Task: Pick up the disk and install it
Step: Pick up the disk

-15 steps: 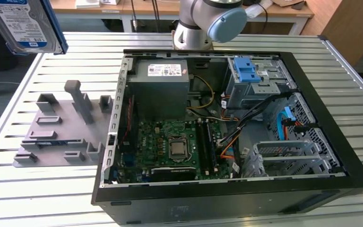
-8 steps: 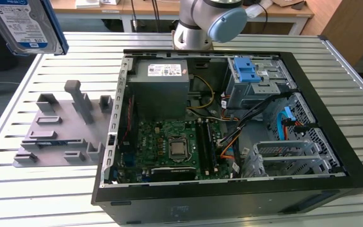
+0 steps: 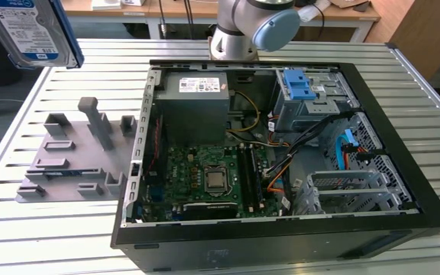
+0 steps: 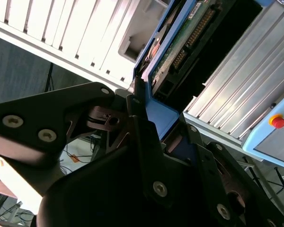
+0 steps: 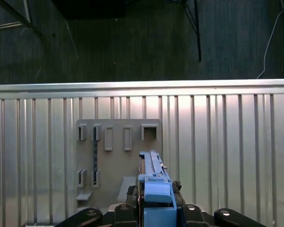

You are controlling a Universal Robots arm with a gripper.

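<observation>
The disk (image 3: pixel 29 31) hangs high above the table at the exterior view's left, its white-and-blue label facing the camera and a blue bracket along its edge. In the first wrist view the disk (image 5: pixel 154 177) stands edge-on above the grey holder plate, and my gripper (image 5: pixel 155 209) is shut on it from both sides. In the second wrist view the disk's green circuit side (image 4: pixel 180 47) and blue bracket (image 4: pixel 162 118) stick out from between the black fingers (image 4: pixel 142 137).
An open computer case (image 3: pixel 403 172) lies on the slatted metal table (image 3: pixel 52 240), with a grey power supply (image 3: pixel 201 100), a blue-latched drive cage (image 3: pixel 300 89) and a metal bay (image 3: pixel 350 186). The grey holder plate (image 3: pixel 75 163) sits left of the case. The arm's base (image 3: pixel 239 31) stands behind.
</observation>
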